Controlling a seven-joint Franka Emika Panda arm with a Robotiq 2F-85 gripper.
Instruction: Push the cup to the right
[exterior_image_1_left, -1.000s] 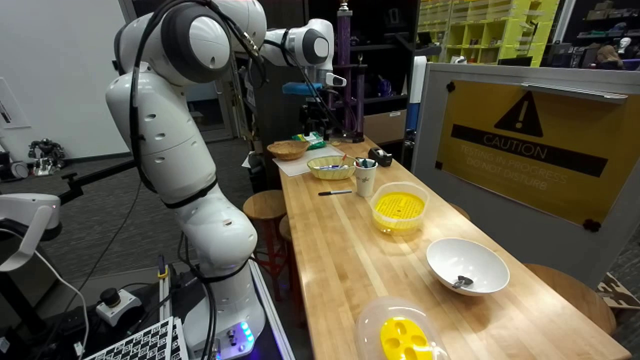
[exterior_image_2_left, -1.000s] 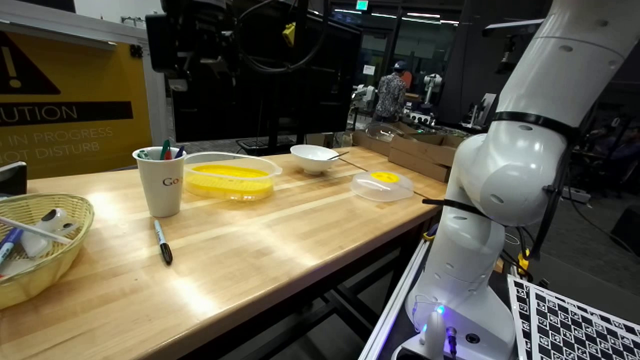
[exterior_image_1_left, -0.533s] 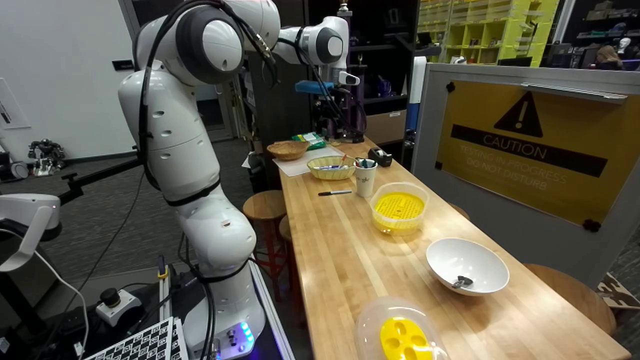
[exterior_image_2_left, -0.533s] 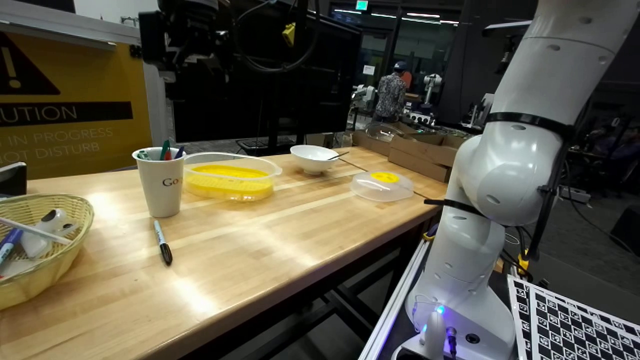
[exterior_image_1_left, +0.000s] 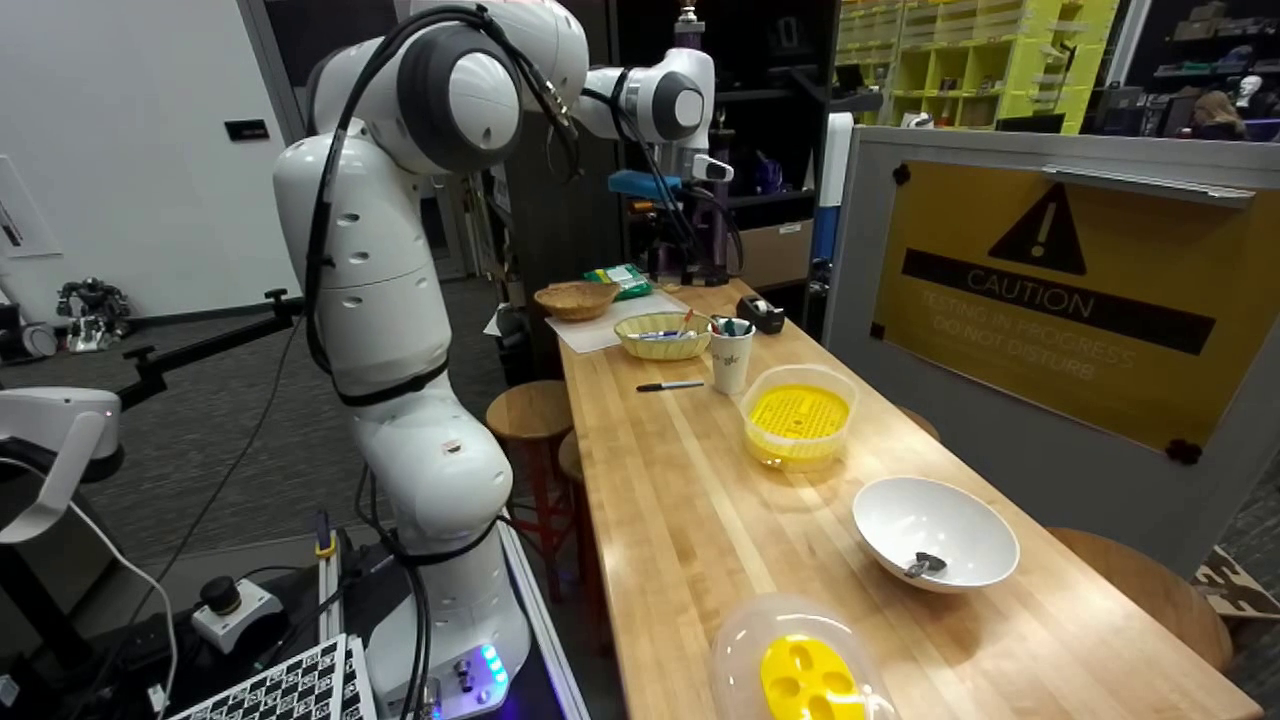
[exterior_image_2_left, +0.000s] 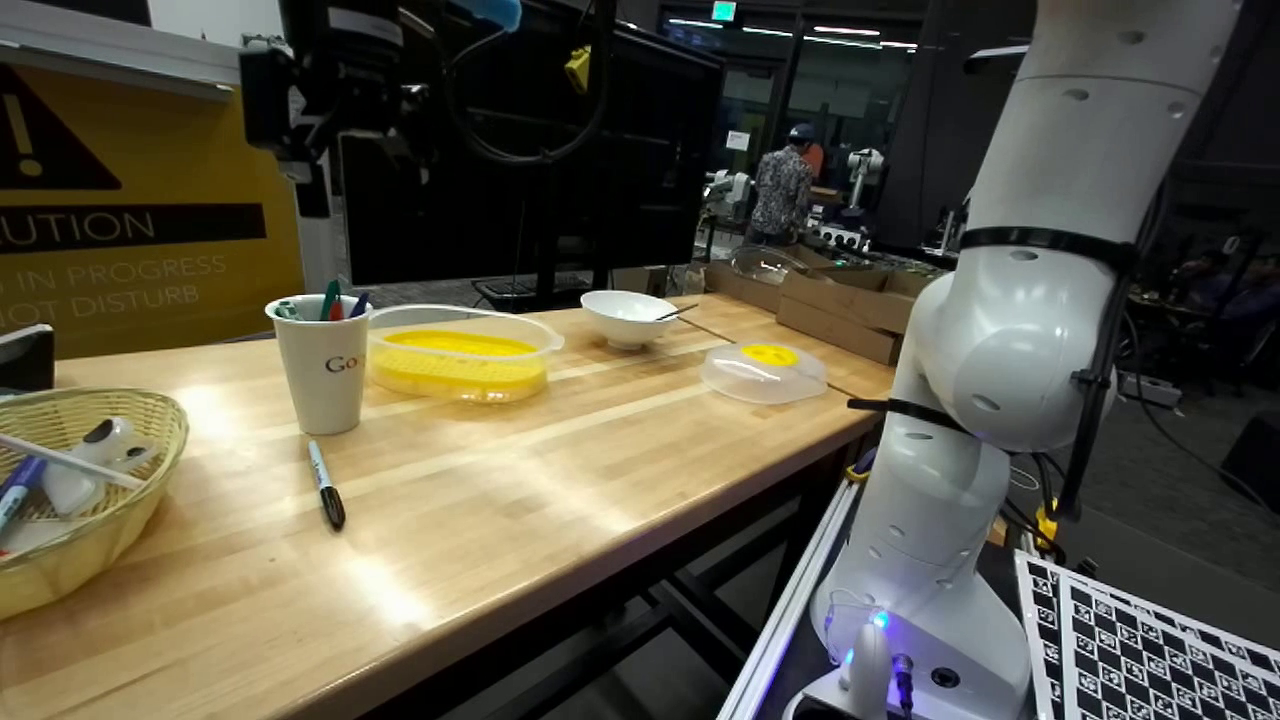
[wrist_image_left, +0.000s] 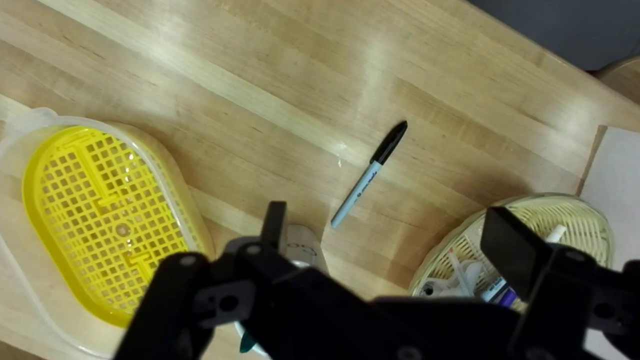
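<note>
In an exterior view my task's cup (exterior_image_2_left: 322, 390) shows the letters "Go" on its white side; the lettering runs on round the curve. Beyond the striped wooden table (exterior_image_1_left: 700, 520), a yellow sign (exterior_image_1_left: 1050, 340) reads "CAUTION", "TESTING IN PROGRESS", "DO NOT DISTURB". The black-capped marker (wrist_image_left: 367, 177) carries print too blurred to read.

In an exterior view my arm (exterior_image_1_left: 375, 290) leans up toward 11 o'clock, bends across to 3 and drops at the wrist toward 6. My claw (wrist_image_left: 387, 225) points down over the table, its fingers (wrist_image_left: 274, 225) spread wide apart. In an exterior view it hangs at 12 o'clock from the cup, well apart from it; in the wrist view I partly hide the cup.

The cup stands upright, tapered and smooth, holding coloured pens (exterior_image_2_left: 331, 300). From it, in an exterior view, a clear plastic tub (exterior_image_2_left: 430, 318) with a yellow lattice tray (exterior_image_2_left: 470, 342) lies near at 3 o'clock, a glossy white bowl (exterior_image_2_left: 625, 325) farther along 3, the marker at 6, a woven basket (exterior_image_2_left: 125, 530) at 8.
</note>
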